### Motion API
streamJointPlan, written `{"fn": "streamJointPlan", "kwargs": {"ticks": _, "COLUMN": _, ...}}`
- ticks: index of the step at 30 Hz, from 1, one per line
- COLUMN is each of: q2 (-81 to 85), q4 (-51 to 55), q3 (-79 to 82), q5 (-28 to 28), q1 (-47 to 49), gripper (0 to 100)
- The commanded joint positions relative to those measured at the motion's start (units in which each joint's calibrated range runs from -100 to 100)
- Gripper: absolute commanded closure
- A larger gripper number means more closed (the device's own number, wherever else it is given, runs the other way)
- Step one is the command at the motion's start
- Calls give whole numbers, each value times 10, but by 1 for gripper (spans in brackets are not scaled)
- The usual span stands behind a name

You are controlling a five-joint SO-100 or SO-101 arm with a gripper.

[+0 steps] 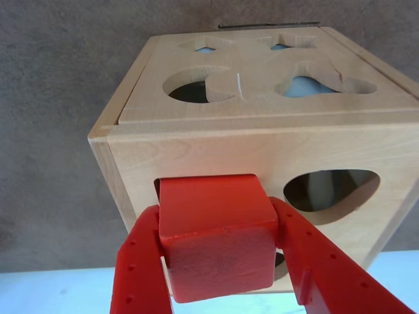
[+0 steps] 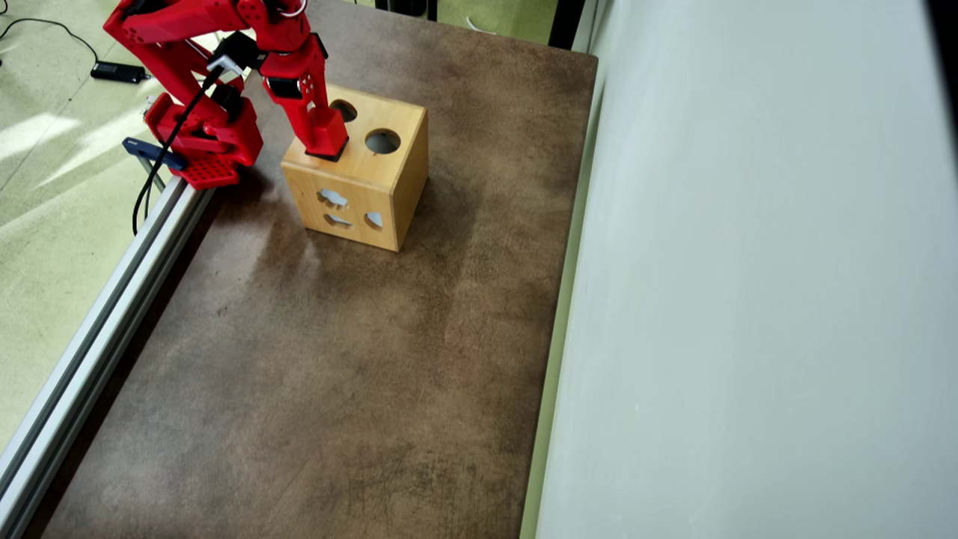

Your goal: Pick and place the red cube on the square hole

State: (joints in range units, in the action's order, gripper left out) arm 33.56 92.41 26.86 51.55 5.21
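Your gripper [image 1: 219, 261] is clamped on the red cube [image 1: 216, 235], one red finger [image 1: 141, 261] pressed against each side of it, at the lower centre of the wrist view. The cube sits right in front of the wooden box [image 1: 196, 157], covering most of the square hole [image 1: 157, 190]; only a dark sliver of that cutout shows at the cube's upper left edge, and part of another, rounded hole at its lower right. Whether the cube has entered the hole cannot be told from this view. To the right of the cube on the same face is a rounded opening [image 1: 330, 193] (clear of the cube).

In the overhead view, upper left of frame, the gripper [image 2: 323, 142] points down onto the box [image 2: 374, 187] top, near its left corner, on the brown table [image 2: 337, 374]. A round hole [image 2: 382, 141] lies just right of the gripper.
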Motion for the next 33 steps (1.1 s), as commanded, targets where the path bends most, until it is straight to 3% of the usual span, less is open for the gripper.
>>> {"fn": "streamJointPlan", "kwargs": {"ticks": 1, "q2": 11, "q4": -1, "q3": 30, "q5": 0, "q1": 1, "gripper": 98}}
{"fn": "streamJointPlan", "kwargs": {"ticks": 33, "q2": 10, "q4": 3, "q3": 30, "q5": 0, "q1": 9, "gripper": 97}}
